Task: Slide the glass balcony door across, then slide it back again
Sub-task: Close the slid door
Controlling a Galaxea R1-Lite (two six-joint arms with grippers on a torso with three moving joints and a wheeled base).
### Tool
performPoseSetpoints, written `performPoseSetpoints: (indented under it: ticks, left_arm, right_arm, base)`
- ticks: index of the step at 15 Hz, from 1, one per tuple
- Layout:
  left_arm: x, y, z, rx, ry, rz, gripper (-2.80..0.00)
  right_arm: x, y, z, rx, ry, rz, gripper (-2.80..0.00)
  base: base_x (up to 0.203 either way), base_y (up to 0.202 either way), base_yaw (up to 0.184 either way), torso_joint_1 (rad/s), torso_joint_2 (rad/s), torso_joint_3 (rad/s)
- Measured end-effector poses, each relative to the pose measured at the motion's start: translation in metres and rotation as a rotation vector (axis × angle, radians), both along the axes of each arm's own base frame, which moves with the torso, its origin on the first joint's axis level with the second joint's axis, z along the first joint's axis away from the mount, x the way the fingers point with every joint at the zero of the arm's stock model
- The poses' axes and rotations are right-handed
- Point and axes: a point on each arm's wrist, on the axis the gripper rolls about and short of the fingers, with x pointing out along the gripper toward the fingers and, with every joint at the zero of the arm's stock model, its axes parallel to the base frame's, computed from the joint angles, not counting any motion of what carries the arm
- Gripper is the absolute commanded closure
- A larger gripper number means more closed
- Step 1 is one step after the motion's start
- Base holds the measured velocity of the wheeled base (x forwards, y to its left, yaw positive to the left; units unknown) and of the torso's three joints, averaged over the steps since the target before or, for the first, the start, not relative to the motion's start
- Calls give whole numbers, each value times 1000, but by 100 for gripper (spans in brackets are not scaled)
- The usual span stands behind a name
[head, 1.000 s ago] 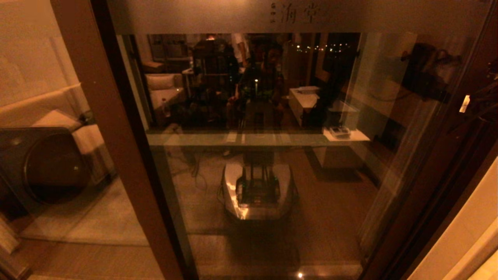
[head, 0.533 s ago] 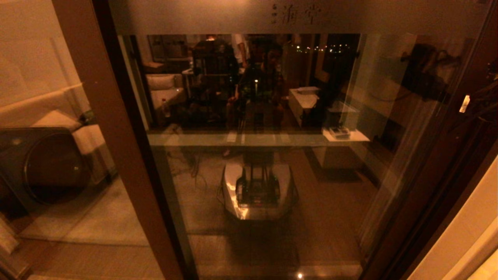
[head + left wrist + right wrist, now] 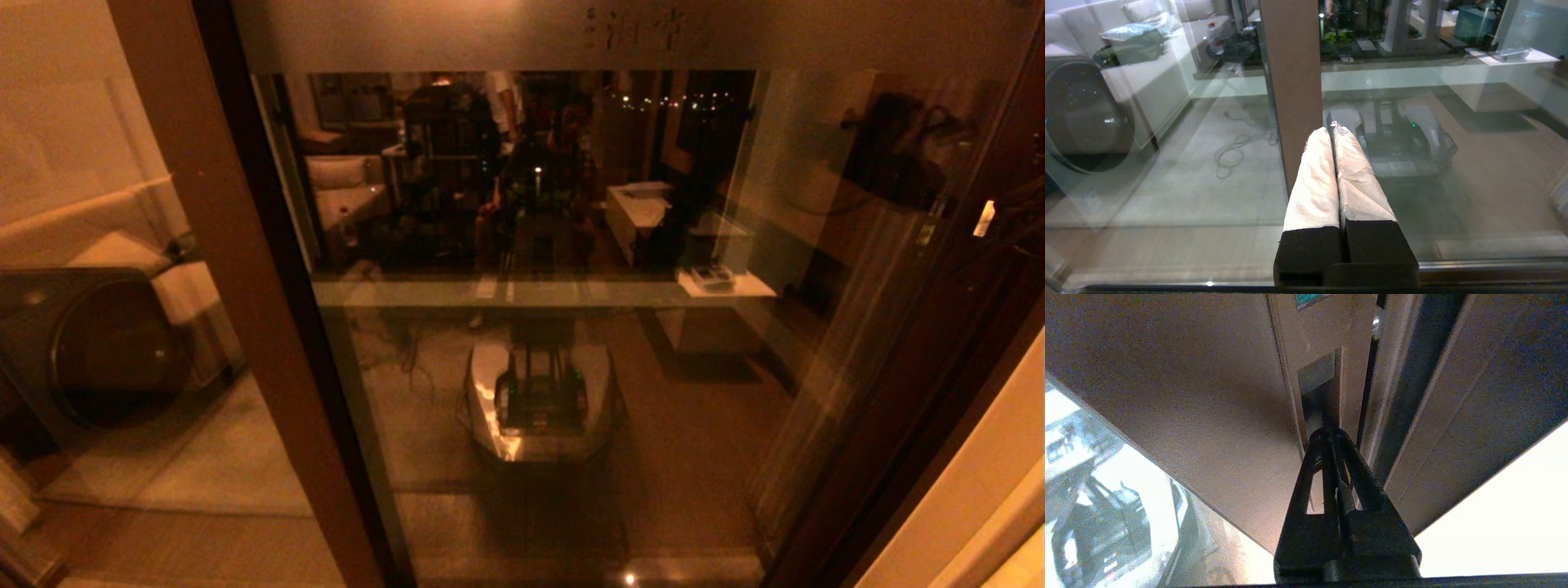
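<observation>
Principally: one tall glass balcony door (image 3: 539, 327) in a brown frame, with a frosted band and small characters across its top. It fills most of the head view, standing directly before the robot, its left brown stile (image 3: 245, 310) slanting down the picture. Judged heavy and rigid; it should run only along its track, so any push wants to be steady and level, in line with the rail. The pane is smooth, reflective and fragile, offering no purchase and best left untouched.

Next: the door's right-hand brown stile (image 3: 1323, 343), seen close in the right wrist view, beside the dark channel of the fixed frame (image 3: 1412, 388). Stiff, and judged the proper load path.

Next: one narrow dark recessed handle slot (image 3: 1319, 392) set into that stile. Judged the place to take hold, since a tip hooked inside can bear sideways against its wall.

Next: the right pincer (image 3: 1331, 435), black, fingers together to a point, with the tip at the lower end of the slot; whether it sits inside cannot be told.

Last: the left pincer (image 3: 1334, 134), white-wrapped fingers (image 3: 1316, 179) pressed together on nothing, parked low, pointing at the left stile and clear of the glass.
</observation>
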Motion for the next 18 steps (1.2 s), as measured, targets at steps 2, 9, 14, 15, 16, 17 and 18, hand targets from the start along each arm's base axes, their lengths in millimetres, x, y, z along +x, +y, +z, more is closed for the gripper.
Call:
performPoseSetpoints:
  ticks: [2,9,14,15,16,17,18]
  left_arm:
    - [0,0,0,0,0,0,0]
    - [0,0,0,1,0,0,0]
    - [0,0,0,0,0,0,0]
    - [0,0,0,0,0,0,0]
    - [0,0,0,0,0,0,0]
    - [0,0,0,0,0,0,0]
    - [0,0,0,0,0,0,0]
  right_arm:
    - [0,0,0,-1,-2,-1,0]
    - [0,-2,0,0,1,-4,0]
    - [0,-9,0,-1,1,-16,0]
    - [0,-11,0,-1,0,-19,0]
    - [0,-12,0,-1,0,-21,0]
    - [0,-13,0,-1,0,-23,0]
    - [1,-14,0,-1,-1,-24,0]
  base:
    - [0,0,0,0,0,0]
    - [0,0,0,0,0,0]
    - [0,0,0,0,0,0]
    - [0,0,0,0,0,0]
    - [0,0,0,0,0,0]
    - [0,0,0,0,0,0]
    - [0,0,0,0,0,0]
